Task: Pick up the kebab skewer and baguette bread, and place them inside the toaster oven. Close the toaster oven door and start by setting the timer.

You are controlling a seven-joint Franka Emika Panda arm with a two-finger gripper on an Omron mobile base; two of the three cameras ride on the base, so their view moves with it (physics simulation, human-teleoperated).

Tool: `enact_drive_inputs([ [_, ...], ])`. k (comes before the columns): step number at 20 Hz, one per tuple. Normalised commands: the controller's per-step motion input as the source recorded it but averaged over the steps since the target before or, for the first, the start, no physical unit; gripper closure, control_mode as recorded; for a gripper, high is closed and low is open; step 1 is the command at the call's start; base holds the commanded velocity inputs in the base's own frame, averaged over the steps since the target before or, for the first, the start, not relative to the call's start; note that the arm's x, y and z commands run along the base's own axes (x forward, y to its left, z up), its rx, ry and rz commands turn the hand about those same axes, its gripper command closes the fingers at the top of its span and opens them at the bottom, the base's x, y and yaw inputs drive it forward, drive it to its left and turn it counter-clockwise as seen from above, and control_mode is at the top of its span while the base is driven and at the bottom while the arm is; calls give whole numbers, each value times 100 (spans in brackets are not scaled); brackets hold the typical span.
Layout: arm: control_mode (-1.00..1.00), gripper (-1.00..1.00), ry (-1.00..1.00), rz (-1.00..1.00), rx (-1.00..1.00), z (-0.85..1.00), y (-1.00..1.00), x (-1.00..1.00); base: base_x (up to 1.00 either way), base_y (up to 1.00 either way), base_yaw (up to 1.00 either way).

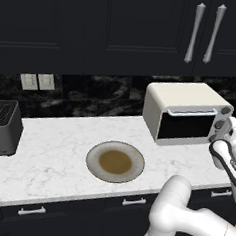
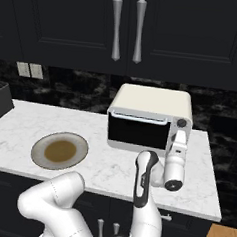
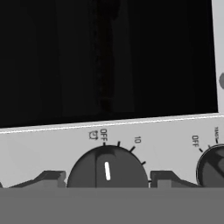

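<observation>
- Toaster oven point(image 1: 183, 112) sits on the white marble counter point(image 1: 52, 155), right of centre, against the dark backsplash.
- Toaster oven door point(image 2: 138, 132) is shut, its pale bar handle point(image 1: 191, 112) along the top edge.
- Gripper point(image 3: 107, 180) is pressed up at the oven's knob column on the right side; in the right base view the hand point(image 2: 179, 145) stands just before the knobs.
- Hand view: the two fingertips point(image 3: 51, 178) flank a round dark timer knob point(image 3: 107, 168), one on each side, close to its rim. Whether they touch it, I cannot tell. Jaws partly open.
- Knob's white pointer sits near the "OFF" mark; a "10" mark lies just beside it.
- A second knob point(image 3: 213, 168) shows at the edge.
- Empty round plate point(image 1: 115, 161) lies on the counter left of the oven, well apart from it.
- Dark slot toaster point(image 1: 4, 127) at the far left.
</observation>
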Motion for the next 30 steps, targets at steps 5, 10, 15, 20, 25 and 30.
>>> enact_drive_inputs([
  [5,-100,100,0,0,0,0,-1,2,0,0,0],
  [10,-100,100,0,0,7,0,0,0,0,0,0],
  [15,-100,100,0,-3,22,1,0,0,0,0,0],
  [20,-100,100,2,-3,29,1,0,-1,0,0,0],
  [25,-100,100,4,-4,32,0,0,0,0,0,0],
  [30,-100,100,8,-4,37,0,0,0,0,0,0],
])
